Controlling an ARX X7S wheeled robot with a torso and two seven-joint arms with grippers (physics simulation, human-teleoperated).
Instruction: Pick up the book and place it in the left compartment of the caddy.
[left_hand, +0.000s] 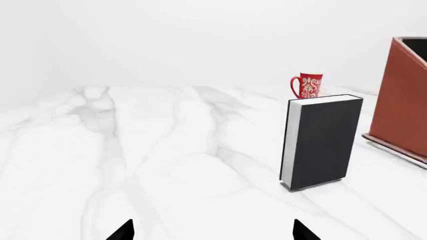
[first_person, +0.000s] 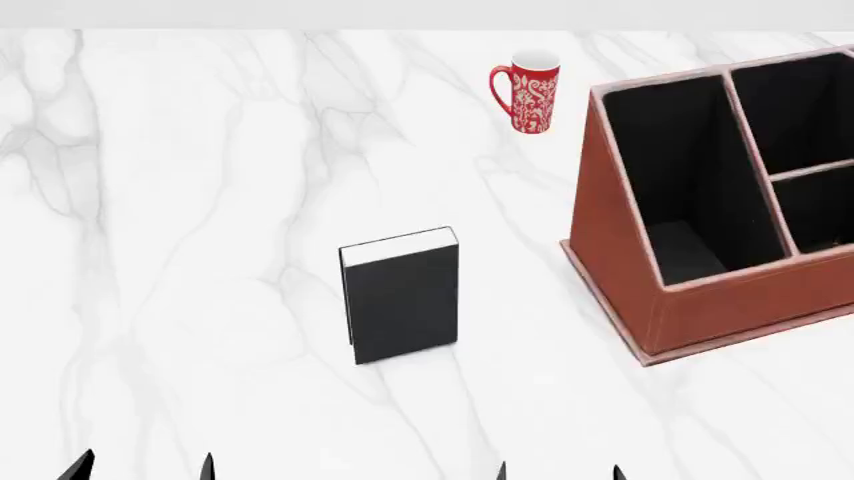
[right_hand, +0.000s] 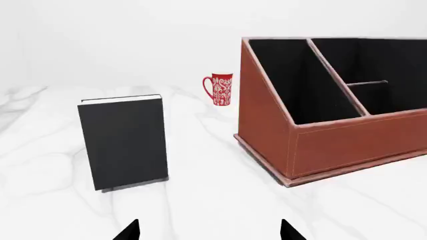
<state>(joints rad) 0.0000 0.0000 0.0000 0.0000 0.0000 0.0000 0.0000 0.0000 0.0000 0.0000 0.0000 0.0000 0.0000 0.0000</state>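
The book (first_person: 400, 295) stands upright mid-worktop, apart from the caddy (first_person: 627, 250) toward the right edge. Both grippers, left (first_person: 140, 468) and right (first_person: 558, 472), wait spread wide and empty. The reach has not begun; next comes closing on the book.

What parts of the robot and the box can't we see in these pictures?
- Right side of the caddy: cut off by the picture edge in the head view and both wrist views.
- Left gripper and right gripper: only dark fingertips poke in at the bottom edge; the arms are out of frame.
- Floor of the two smaller compartments: hidden by the caddy's walls.
- Far side of the book: no view shows it.
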